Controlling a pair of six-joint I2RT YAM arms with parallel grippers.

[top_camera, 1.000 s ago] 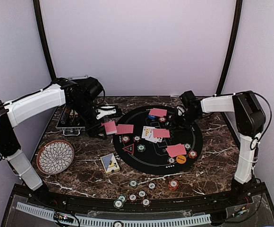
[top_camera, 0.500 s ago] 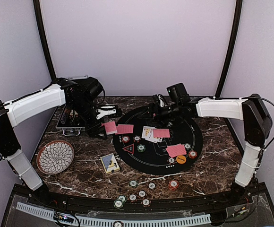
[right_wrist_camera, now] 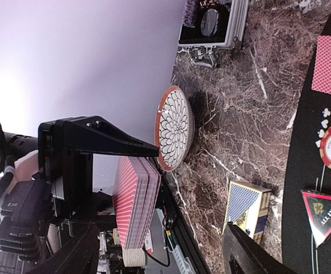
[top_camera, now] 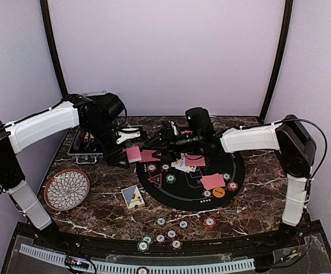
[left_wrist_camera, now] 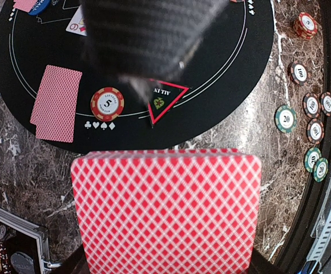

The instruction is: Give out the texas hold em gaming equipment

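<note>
Deck of red-backed cards (left_wrist_camera: 165, 211) clamped in left tool (top_camera: 121, 154); likely thin, slick, light. Right tool (top_camera: 164, 138) spread wide; best pinched singly at the free edge.

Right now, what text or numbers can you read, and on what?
"5": red chip.
"ALL IN": red triangle, upside down here.
"100": dark striped chip.
"20": green chip.
Card box print: too blurred to read.
</note>
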